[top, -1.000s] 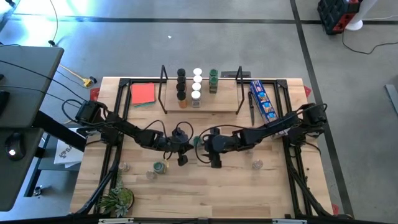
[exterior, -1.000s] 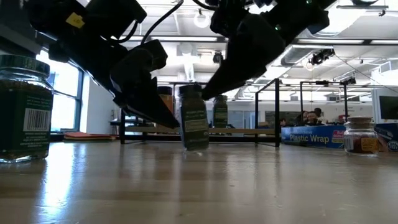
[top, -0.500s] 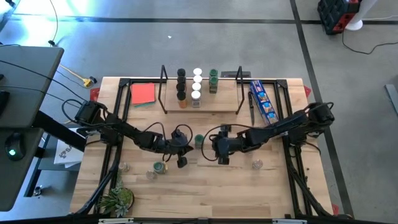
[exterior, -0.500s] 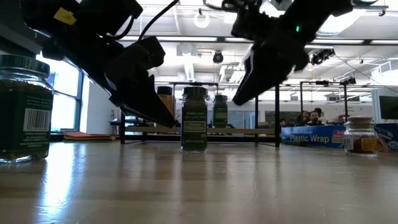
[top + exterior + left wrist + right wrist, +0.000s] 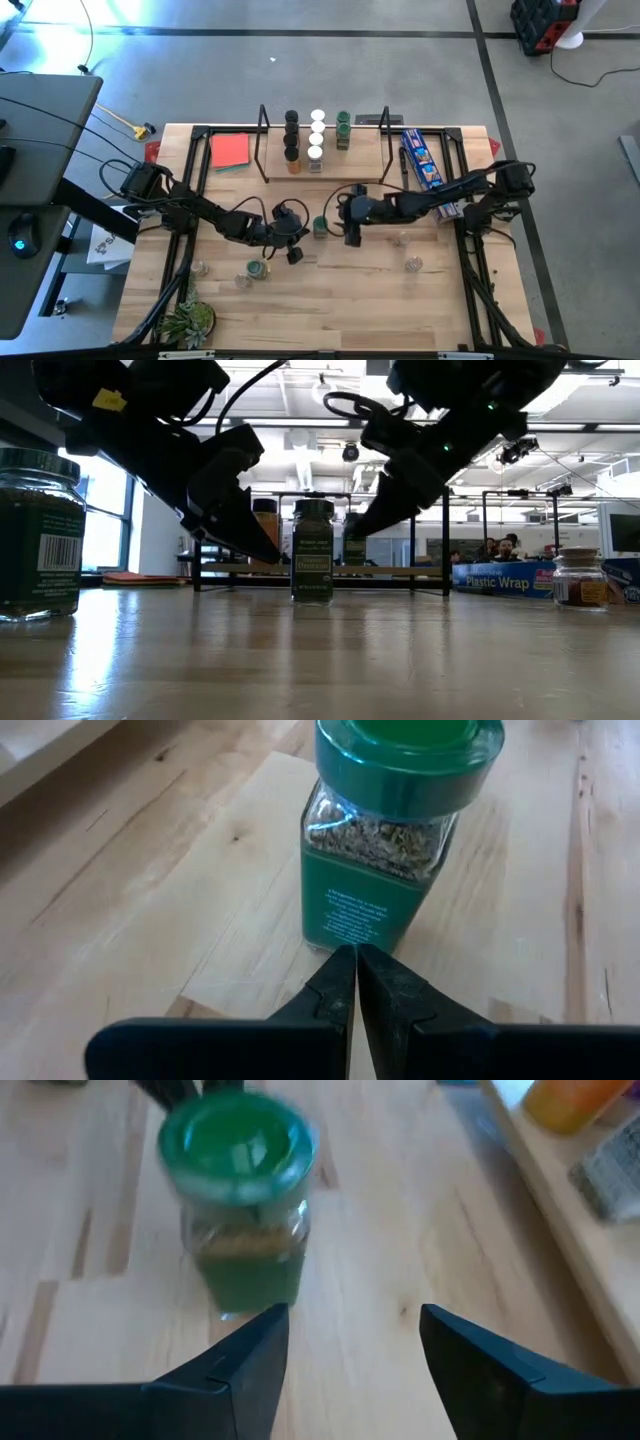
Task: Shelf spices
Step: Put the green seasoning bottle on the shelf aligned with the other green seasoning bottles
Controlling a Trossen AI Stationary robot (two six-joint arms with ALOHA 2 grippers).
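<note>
From above, my right gripper (image 5: 346, 238) sits mid-counter just beside the green-lidded jar (image 5: 320, 226), which stands upright on the counter (image 5: 330, 300) in front of the shelf (image 5: 330, 168); my left gripper (image 5: 293, 256) waits on the jar's other side, near it. I judge this the approach to the next jar: several spices already stand in rows on the shelf, while a few jars are still scattered on the near counter to left and right. At table height, the green jar (image 5: 312, 550) stands free between my two arms, touched by neither, with the shelf frame behind it and the blue plastic-wrap box (image 5: 500, 577) off to one side. Through my left wrist camera, the left fingers (image 5: 345, 985) are pressed together, tips just short of the jar's base (image 5: 385, 850). Through my right wrist camera, the right fingers (image 5: 250, 1355) are apart with nothing between them, and the jar (image 5: 240, 1210) lies ahead but off to one side of the gap. Next I should centre that gap on the jar, close on it, then lift it to a free spot on the shelf. The nearby left arm crowds the jar, and the black end frames and standing jars narrow the placing.
</note>
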